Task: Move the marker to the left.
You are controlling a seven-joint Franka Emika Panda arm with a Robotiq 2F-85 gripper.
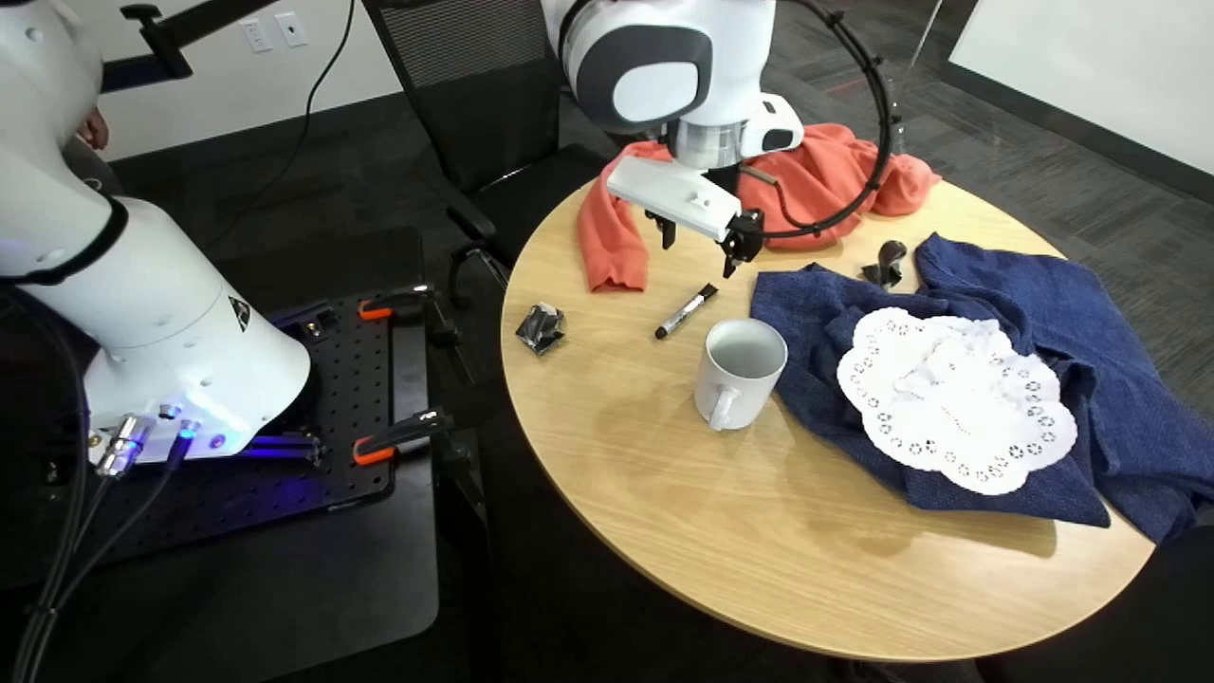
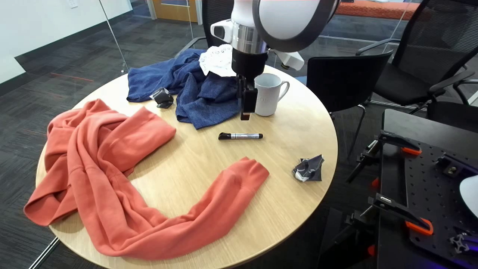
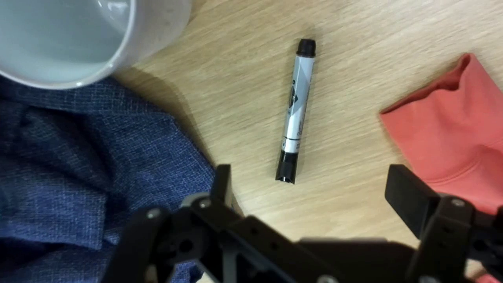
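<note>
The marker lies flat on the round wooden table; it has a whitish barrel with black ends. It shows in both exterior views [image 1: 687, 311] [image 2: 241, 136] and in the wrist view [image 3: 297, 106]. My gripper [image 1: 698, 254] is open and empty, held above the table and apart from the marker. In the wrist view, the two fingertips [image 3: 309, 172] are wide apart, and the marker's lower black end sits between them in the picture, nearer the left finger. In an exterior view the gripper [image 2: 245, 116] is seen edge-on, and one finger hides the other.
A white mug [image 1: 742, 370] stands close to the marker. Dark blue cloth [image 1: 825, 304] with a white doily [image 1: 958, 403] lies beside it. An orange garment [image 2: 112, 157] lies on the table's opposite side. A crumpled dark wrapper [image 1: 542, 328] and a small dark object [image 2: 163, 98] are also there.
</note>
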